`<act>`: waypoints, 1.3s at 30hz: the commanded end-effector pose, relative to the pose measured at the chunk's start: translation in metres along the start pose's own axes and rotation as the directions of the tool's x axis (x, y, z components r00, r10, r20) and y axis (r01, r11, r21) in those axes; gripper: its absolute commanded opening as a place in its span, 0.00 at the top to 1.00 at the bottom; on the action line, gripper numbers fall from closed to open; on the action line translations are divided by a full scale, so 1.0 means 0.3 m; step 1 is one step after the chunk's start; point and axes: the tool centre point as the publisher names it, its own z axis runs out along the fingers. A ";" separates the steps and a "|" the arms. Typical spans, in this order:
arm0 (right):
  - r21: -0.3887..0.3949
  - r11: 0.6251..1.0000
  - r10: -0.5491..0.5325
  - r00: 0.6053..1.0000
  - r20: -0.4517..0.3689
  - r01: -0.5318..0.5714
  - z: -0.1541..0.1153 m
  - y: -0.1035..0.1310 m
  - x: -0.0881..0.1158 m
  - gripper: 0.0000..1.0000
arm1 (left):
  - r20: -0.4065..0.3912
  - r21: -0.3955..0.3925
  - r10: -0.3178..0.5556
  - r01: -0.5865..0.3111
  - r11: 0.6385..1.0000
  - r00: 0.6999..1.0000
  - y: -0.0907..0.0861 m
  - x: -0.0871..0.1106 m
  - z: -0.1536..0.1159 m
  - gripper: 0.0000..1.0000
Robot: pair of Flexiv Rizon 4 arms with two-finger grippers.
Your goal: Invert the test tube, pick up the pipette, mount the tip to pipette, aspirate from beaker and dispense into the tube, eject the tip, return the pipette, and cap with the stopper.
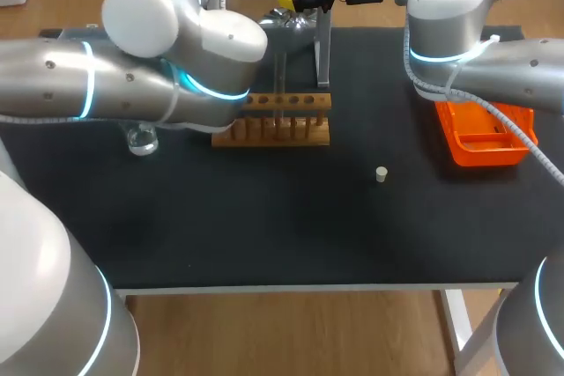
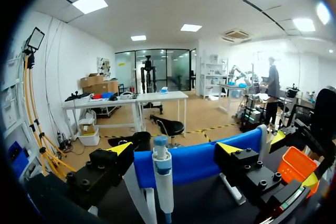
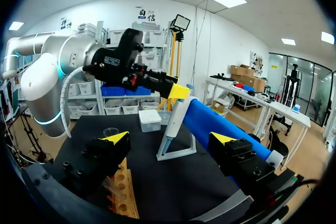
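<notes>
The step in hand looks like picking up the pipette. The left claw [image 2: 174, 149] is spread wide, its yellow tips on either side of the pipette [image 2: 164, 182]. The pipette hangs upright between the fingers from the blue bar [image 2: 197, 162] of its stand. Neither finger touches it, so nothing is pinched yet.

The right claw [image 3: 170, 139] is also spread and holds nothing. The pipette stand [image 3: 177, 153] is ahead of it, with the left claw at the pipette's head beyond that. The wooden test tube rack [image 3: 124, 192] sits just beside and below the right claw's left finger. A glass beaker [image 1: 141, 140] stands on the table further out on that side. The head view also shows a small pale stopper [image 1: 381, 174] lying alone on the dark mat, well apart from both claws. An orange box [image 1: 483, 136] sits under the right arm. Whether the tube in the rack is already turned over is too faint to tell.

The next move calls for the left fingers to close squarely on the pipette's body, below the plunger head. Then the pipette has to be lifted off the bar before it is drawn away, so that it does not catch on the stand. A grip that is off-centre would probably tilt the pipette, which would make seating a tip harder.
</notes>
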 end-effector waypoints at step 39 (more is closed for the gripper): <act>0.001 1.000 0.000 1.000 0.000 0.000 -0.002 0.000 0.001 0.00 | -0.707 0.224 0.276 -0.164 0.961 0.651 0.115 0.115 -0.339 0.00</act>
